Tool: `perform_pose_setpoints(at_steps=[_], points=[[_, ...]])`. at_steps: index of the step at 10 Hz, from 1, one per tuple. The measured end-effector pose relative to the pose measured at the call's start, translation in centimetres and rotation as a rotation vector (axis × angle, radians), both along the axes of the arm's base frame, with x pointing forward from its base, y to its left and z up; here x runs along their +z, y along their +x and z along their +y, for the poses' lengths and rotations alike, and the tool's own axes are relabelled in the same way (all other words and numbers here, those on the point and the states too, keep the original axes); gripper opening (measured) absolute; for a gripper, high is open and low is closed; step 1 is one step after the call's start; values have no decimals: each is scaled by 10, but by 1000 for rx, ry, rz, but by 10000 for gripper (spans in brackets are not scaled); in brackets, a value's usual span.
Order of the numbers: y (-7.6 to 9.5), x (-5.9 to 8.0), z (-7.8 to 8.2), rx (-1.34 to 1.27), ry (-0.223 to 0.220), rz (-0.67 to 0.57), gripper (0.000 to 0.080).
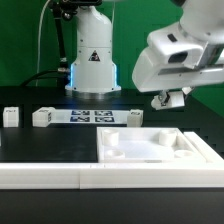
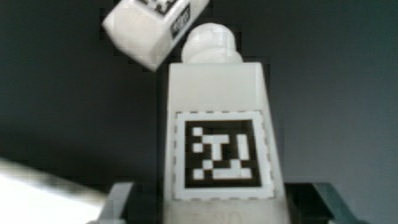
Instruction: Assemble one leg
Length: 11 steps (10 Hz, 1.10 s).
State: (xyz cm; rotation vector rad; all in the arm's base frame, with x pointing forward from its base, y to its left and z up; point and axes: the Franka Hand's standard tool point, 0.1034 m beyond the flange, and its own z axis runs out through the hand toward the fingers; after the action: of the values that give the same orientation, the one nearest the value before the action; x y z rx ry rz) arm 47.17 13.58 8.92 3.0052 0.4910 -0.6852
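Note:
My gripper (image 1: 171, 98) hangs at the exterior view's right, above the table behind the large white square tabletop (image 1: 205, 152). It is shut on a white square-section leg (image 2: 217, 95). In the wrist view the leg fills the middle between the two dark fingers (image 2: 125, 203), its black-and-white tag facing the camera and its rounded peg end pointing away. In the exterior view most of the held leg (image 1: 166, 100) shows, nearly level across the fingers. A second loose leg (image 2: 146, 27) lies on the black table beyond the held one.
The marker board (image 1: 88, 115) lies at the middle back. Loose white legs lie at its ends (image 1: 42, 117) (image 1: 133, 117), and another at the far left (image 1: 10, 116). A long white ledge (image 1: 45, 174) runs along the front. The robot base (image 1: 92, 60) stands behind.

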Motion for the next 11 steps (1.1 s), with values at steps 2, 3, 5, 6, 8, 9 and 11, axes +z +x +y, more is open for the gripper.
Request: perform_pose_setpoints(at_steps=[2, 3, 5, 6, 8, 9, 11], points=[[14, 21, -1, -8, 22, -110, 291], [27, 29, 0, -13, 42, -192, 291], [25, 25, 0, -14, 71, -303, 291], [32, 25, 2, -18, 96, -391, 291], [31, 22, 2, -20, 125, -489, 291], [38, 23, 4, -23, 153, -577, 291], [46, 22, 2, -44, 178, -656, 291]])
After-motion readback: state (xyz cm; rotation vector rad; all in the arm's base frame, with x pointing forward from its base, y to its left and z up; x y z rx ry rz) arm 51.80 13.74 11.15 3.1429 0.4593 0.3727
